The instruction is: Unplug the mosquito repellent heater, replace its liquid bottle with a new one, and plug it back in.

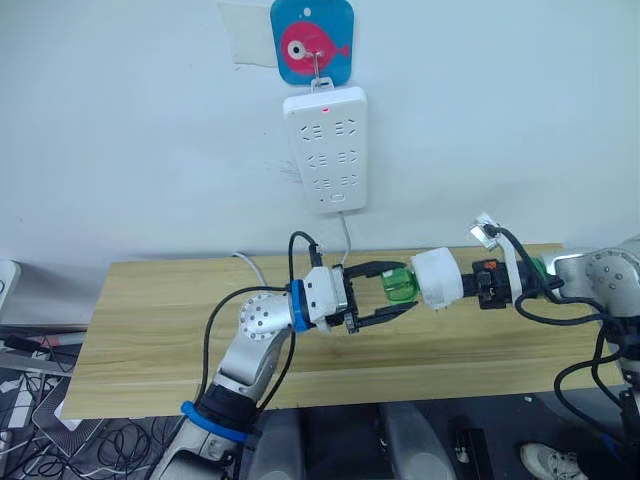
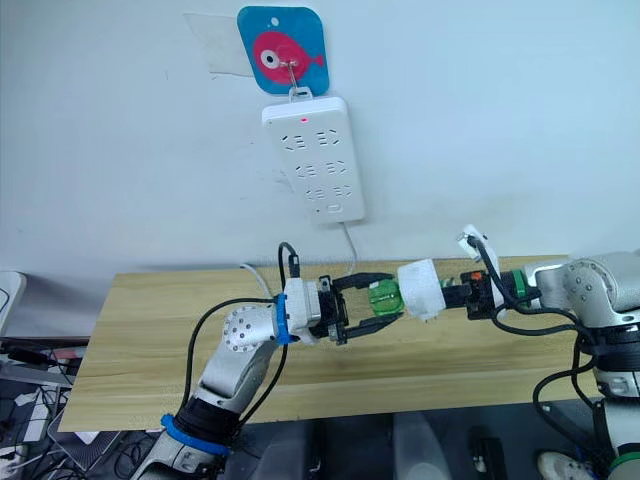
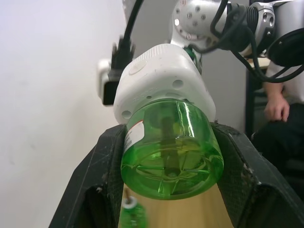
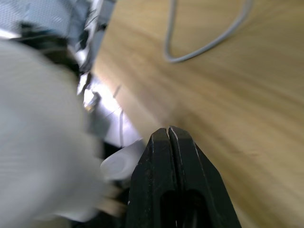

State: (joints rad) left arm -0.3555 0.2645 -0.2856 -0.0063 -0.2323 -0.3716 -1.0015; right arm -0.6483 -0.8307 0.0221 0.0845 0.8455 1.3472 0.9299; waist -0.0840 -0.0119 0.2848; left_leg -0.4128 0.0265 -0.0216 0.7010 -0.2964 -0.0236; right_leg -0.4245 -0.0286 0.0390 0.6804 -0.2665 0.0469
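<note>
Wall power strip (image 1: 327, 148) — fish hook (image 1: 312, 40)

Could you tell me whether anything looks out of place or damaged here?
Nothing looks damaged or spilled. The mosquito repellent heater is unplugged and held in mid-air over the wooden table, the left gripper around its green liquid bottle. The power strip hangs slightly tilted.

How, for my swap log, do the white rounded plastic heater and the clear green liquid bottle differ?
The white rounded plastic heater is opaque and wider; the clear green liquid bottle is see-through and narrower. The heater sits at the right gripper; the bottle sits inside the left gripper. Both are joined.
</note>
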